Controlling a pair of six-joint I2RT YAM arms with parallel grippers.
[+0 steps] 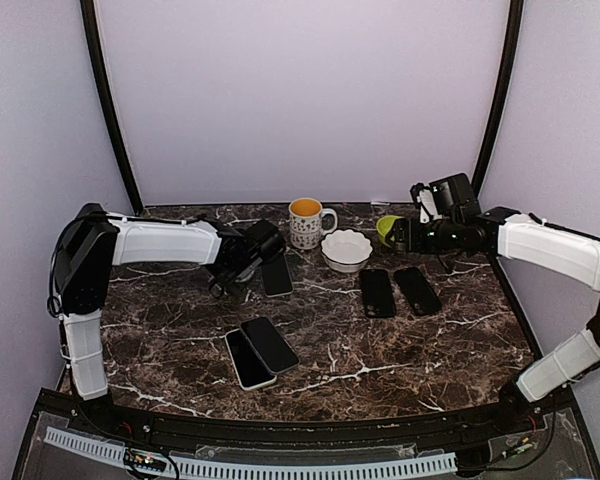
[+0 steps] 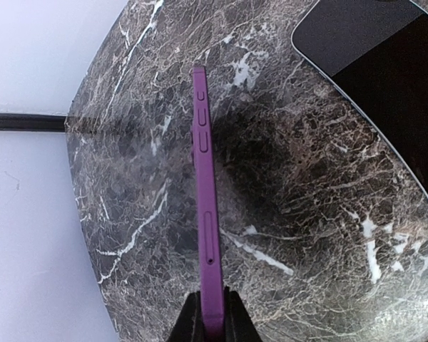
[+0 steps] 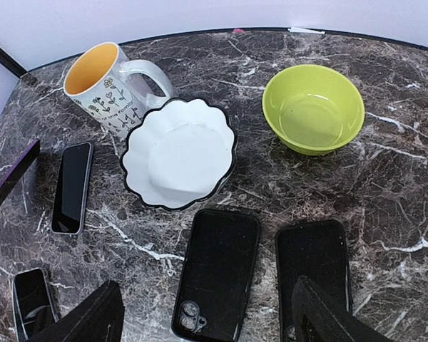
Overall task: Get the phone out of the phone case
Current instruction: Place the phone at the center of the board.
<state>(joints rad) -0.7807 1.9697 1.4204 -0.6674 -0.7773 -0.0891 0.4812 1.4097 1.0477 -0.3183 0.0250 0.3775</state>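
**Step in hand.** I judge the separation done or nearly done. My left gripper (image 2: 212,320) is clamped on one end of the purple case (image 2: 205,192) and holds it edge-on over the table (image 2: 307,235). A silver-rimmed phone (image 1: 276,275) lies flat just beside it. My right gripper (image 3: 205,291) has its jaws wide and holds nothing, above two black-cased phones (image 3: 217,274).

**Next move.** The case should be set down apart from the phone, then the left jaws released. I would first confirm that the case is empty.

**Not verifiable.**
- Only the thin side of the case shows, so its inside is hidden.
- From overhead, the left gripper covers the case.
- I cannot tell whether the far end of the case touches the table.
- The left wrist view cuts off most of the phone.
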